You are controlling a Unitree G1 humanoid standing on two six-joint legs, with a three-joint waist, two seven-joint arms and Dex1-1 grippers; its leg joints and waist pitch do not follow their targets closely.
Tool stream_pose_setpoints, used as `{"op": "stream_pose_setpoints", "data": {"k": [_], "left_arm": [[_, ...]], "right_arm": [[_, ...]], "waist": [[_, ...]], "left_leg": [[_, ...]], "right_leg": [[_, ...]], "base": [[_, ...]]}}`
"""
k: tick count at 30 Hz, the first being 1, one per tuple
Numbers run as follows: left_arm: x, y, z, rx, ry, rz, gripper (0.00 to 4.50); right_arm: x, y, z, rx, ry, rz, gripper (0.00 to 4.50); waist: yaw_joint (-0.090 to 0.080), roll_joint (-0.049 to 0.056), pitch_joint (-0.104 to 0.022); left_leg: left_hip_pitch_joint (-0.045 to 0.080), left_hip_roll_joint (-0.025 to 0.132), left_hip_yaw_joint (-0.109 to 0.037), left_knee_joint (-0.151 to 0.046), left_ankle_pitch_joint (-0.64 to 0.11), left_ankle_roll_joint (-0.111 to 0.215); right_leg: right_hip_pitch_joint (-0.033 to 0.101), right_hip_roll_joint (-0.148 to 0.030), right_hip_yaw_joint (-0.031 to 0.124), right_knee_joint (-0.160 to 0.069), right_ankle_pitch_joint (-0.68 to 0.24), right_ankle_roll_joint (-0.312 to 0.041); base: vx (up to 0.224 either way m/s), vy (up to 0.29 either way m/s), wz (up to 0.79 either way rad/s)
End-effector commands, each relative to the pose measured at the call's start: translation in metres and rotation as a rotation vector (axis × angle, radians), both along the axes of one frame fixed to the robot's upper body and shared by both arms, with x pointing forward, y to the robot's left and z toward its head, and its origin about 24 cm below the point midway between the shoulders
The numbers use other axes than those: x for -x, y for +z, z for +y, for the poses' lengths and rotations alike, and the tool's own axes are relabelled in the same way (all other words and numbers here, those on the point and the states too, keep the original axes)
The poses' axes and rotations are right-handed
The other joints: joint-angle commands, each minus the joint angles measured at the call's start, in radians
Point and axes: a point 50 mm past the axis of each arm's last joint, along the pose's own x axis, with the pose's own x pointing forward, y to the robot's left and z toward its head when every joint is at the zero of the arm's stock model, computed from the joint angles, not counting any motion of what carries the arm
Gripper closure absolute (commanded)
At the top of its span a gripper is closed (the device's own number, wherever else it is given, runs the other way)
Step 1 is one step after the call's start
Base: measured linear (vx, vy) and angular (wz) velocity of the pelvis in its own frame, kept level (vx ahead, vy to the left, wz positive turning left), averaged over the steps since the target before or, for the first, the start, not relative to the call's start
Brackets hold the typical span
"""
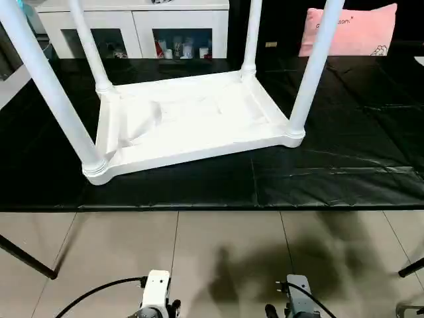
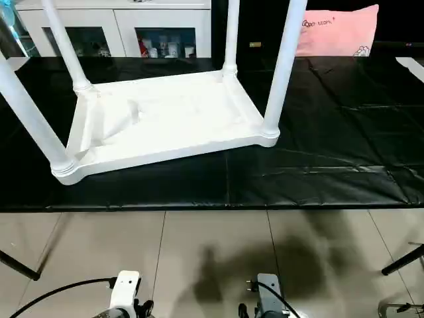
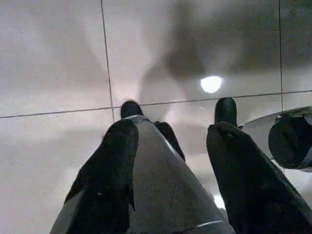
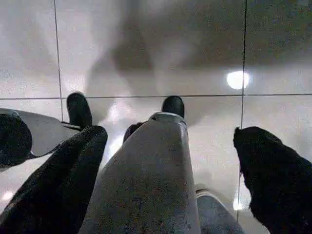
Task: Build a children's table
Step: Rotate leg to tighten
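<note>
The children's table lies upside down on a black mat (image 1: 331, 172), its white tabletop (image 1: 192, 126) showing the ribbed underside. Four white legs stand up from its corner sockets: near left (image 1: 50, 86), far left (image 1: 89, 50), far right (image 1: 250, 36) and near right (image 1: 311, 73). Both arms hang low over the tiled floor, well short of the mat. In the left wrist view my left gripper (image 3: 173, 129) points at the tiles, open, with nothing in it. In the right wrist view my right gripper (image 4: 170, 136) is open wide over the tiles and holds nothing.
A white glass-door cabinet (image 1: 132, 26) stands behind the mat, and a pink pillow (image 1: 351, 33) lies at the back right. Black stand legs (image 1: 26, 258) reach onto the floor at the left and at the right (image 1: 411, 268). Light tiles run from the mat's front edge to me.
</note>
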Motion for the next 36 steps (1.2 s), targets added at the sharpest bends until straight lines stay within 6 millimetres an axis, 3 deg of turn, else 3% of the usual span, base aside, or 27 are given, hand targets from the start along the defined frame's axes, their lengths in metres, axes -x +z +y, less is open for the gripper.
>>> {"op": "stream_pose_setpoints", "data": {"k": [1,36], "left_arm": [[0.0014,-0.0007,0.0018,-0.005,0.003,0.011,1.9],[0.0014,-0.0007,0.0018,-0.005,0.003,0.011,1.9]], "right_arm": [[0.0057,-0.0021,0.0003,0.003,0.008,0.023,0.0],[0.0057,-0.0021,0.0003,0.003,0.008,0.023,0.0]], "waist": [[-0.002,-0.004,-0.029],[-0.002,-0.004,-0.029]], "left_leg": [[0.018,0.098,-0.044,-0.096,-0.353,0.017],[0.018,0.098,-0.043,-0.096,-0.354,0.017]], "right_leg": [[0.016,-0.1,0.052,-0.088,-0.225,-0.238],[0.016,-0.099,0.052,-0.088,-0.225,-0.238]], "base": [[0.0,0.0,0.0],[0.0,0.0,0.0]]}}
